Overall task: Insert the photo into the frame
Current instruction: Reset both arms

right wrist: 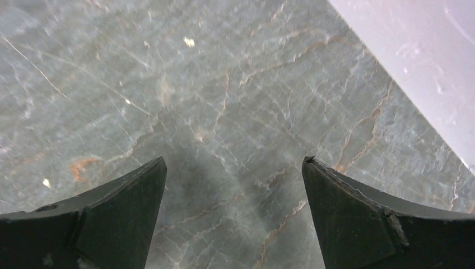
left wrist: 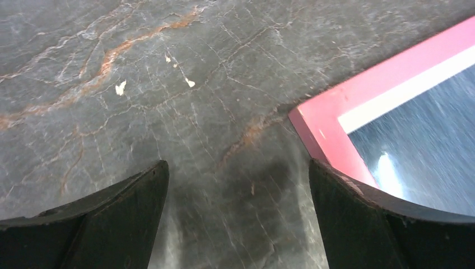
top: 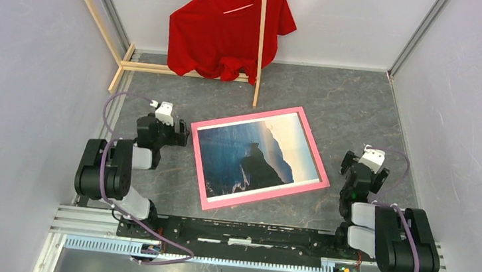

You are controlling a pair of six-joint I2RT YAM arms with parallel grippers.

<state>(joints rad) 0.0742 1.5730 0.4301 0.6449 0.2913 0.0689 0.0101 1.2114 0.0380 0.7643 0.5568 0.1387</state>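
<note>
- Reference landmark: the frame (top: pixel 200 165), lying flat and pink side up on the grey table (top: pixel 361 107), skewed to the table edges.
- Task item: the photo (top: pixel 253 154) lies inside the frame's opening, picture side up, bordered by pink on all 4 sides. A pale strip shows along its near and far edges. Whether that strip is print margin or a gap cannot be told.
- Left gripper (left wrist: pixel 236 168): just beside the frame's left side, near its far-left corner. Fingers spread wide, with nothing between them. In the wrist view that corner sits close to 1 finger, and contact cannot be confirmed.
- Right gripper (right wrist: pixel 234 159): near the frame's near-right corner but apart from it, over bare table. Fingers spread wide and empty. The frame does not appear in its wrist view.
- Step in hand (judgement): insertion appears complete — the print is seated, no hand holds anything, and both arms stand off the frame.
- Next move (judgement): check seating only. If the pale strips prove to be gaps, use 1 light fingertip press on the photo near that edge, keeping the other arm off the frame — a sideways push would slide the frame across the smooth table.
- Non-task item: a red shirt (top: pixel 225 31) hangs beyond the frame's far side.
</note>
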